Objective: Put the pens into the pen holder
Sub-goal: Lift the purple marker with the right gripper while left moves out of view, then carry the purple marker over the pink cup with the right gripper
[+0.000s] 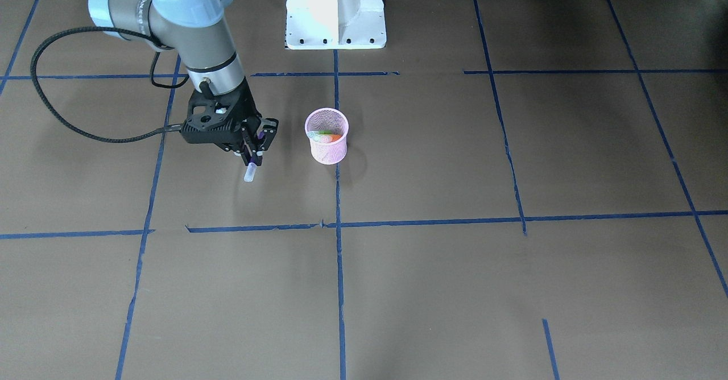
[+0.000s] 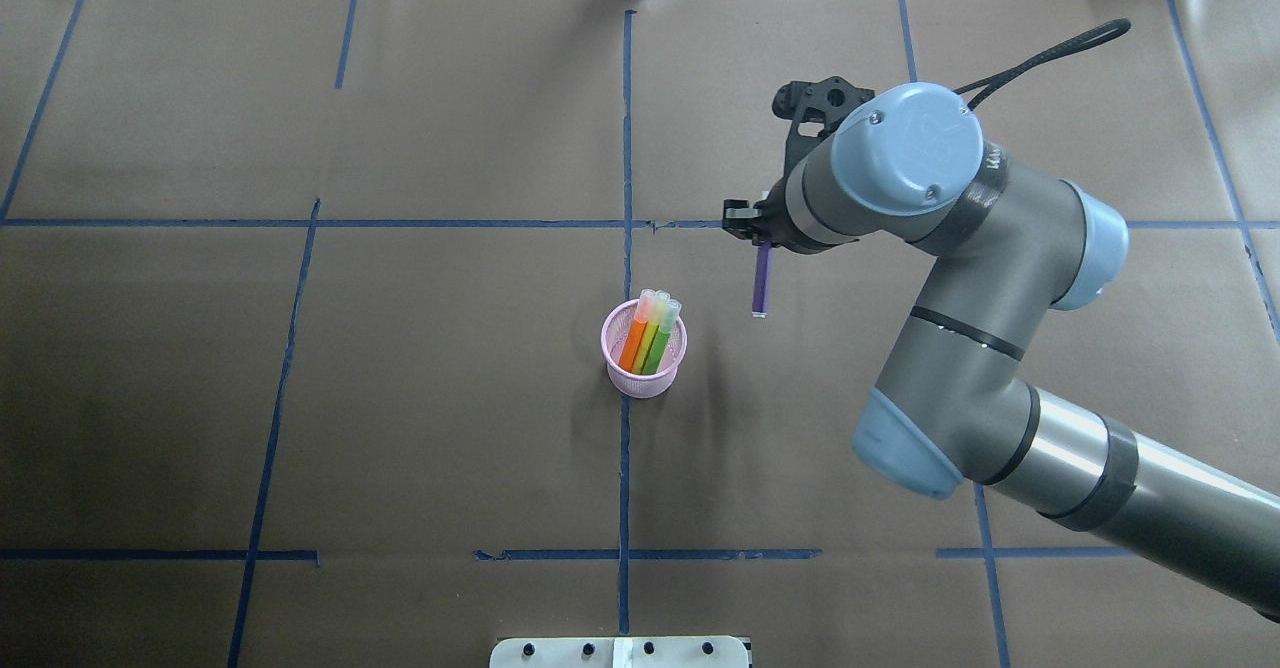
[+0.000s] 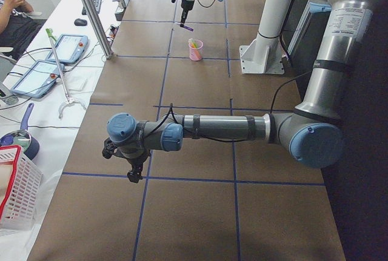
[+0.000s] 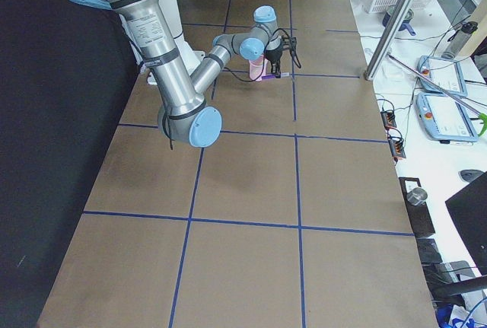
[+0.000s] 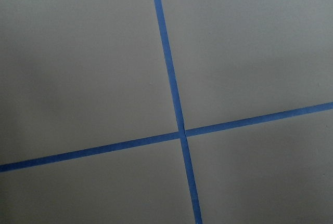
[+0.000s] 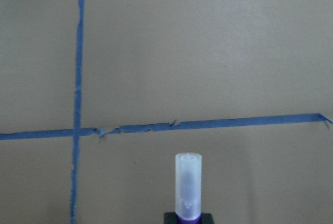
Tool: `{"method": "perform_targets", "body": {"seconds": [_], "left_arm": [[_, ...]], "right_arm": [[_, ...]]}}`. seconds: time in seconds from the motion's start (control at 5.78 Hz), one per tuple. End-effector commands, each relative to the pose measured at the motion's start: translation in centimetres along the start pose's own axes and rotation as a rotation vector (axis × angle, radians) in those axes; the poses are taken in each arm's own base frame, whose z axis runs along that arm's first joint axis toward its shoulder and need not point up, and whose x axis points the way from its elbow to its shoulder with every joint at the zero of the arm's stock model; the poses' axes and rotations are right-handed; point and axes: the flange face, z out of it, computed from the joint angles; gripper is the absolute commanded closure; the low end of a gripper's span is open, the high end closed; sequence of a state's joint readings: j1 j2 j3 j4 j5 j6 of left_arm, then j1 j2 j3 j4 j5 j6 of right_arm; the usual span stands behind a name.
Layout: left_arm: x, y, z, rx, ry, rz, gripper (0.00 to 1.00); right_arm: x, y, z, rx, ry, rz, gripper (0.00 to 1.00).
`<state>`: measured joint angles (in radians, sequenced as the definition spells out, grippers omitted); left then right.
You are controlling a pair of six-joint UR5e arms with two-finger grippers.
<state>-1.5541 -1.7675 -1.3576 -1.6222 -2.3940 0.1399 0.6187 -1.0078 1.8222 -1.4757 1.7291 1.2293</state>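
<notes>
The pink mesh pen holder (image 1: 327, 149) stands upright near the table's middle, also in the overhead view (image 2: 640, 384). An orange pen (image 2: 634, 340) and a green pen (image 2: 657, 344) stand inside it, caps up. My right gripper (image 1: 254, 151) is shut on the purple pen (image 1: 251, 170) and holds it above the table, beside the holder and apart from it. The pen is roughly level; its purple body shows in the overhead view (image 2: 763, 283). My left gripper (image 3: 134, 174) shows only in the exterior left view, low over the table far from the holder; it is open.
The white robot base (image 1: 335, 13) stands behind the holder. Blue tape lines (image 1: 339, 243) cross the brown table. Beyond the table's far edge are tablets (image 3: 66, 48), a metal post (image 3: 91, 13) and a white basket (image 3: 18, 194).
</notes>
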Motion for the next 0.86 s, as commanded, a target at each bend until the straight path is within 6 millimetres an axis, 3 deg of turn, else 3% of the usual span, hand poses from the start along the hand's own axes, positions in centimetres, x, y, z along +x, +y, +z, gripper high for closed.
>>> {"method": "perform_targets", "body": {"seconds": [0.0,0.52,0.69], "left_arm": [[-0.9,0.6,0.5,-0.019,-0.06,-0.028,0.0],[-2.1,2.7,1.7,-0.04,-0.064,-0.049,0.0],[-2.0,2.8,1.7,-0.039,-0.064,-0.048,0.0]], "right_arm": [[-4.4,0.0,-3.4,0.08,-0.072,-0.049,1.0],[-6.7,-1.0,-6.6,0.19,-0.105,-0.093,1.0],[-8.1,1.1,-5.9,0.262,-0.083,-0.116,1.0]]}}
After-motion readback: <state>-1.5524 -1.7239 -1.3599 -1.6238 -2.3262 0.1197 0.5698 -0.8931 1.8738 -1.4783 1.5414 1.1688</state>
